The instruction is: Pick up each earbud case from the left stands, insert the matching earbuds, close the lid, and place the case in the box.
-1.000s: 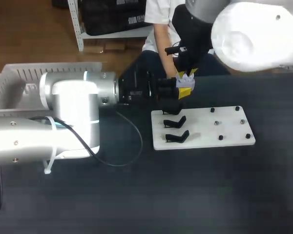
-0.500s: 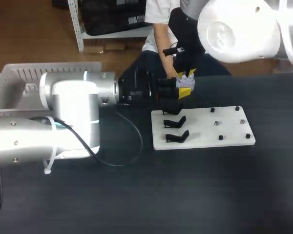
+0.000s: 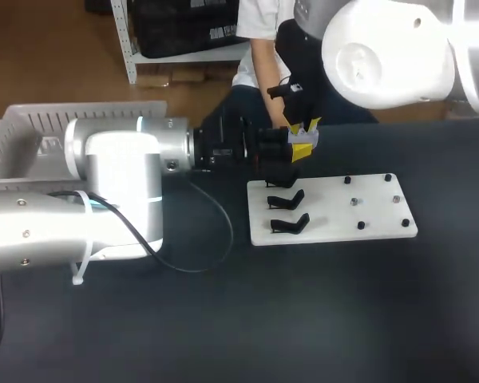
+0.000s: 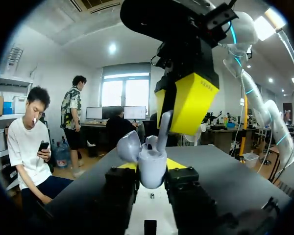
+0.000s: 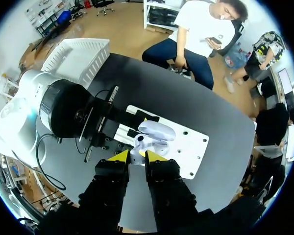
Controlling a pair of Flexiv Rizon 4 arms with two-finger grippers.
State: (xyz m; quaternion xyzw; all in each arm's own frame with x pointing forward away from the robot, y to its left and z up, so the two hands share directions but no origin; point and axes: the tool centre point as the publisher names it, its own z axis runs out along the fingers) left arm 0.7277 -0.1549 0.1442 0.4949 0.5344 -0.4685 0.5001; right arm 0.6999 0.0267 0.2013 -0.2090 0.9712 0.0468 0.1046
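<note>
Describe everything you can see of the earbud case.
The case is small, rounded and pale lavender-grey, and it looks like smooth plastic. Its hinged lid stands open, tipped back. The left gripper clamps the body from both sides and holds it upright in the air above the white board. An earbud, held by the right gripper, reaches stem-first into the open top.
</note>
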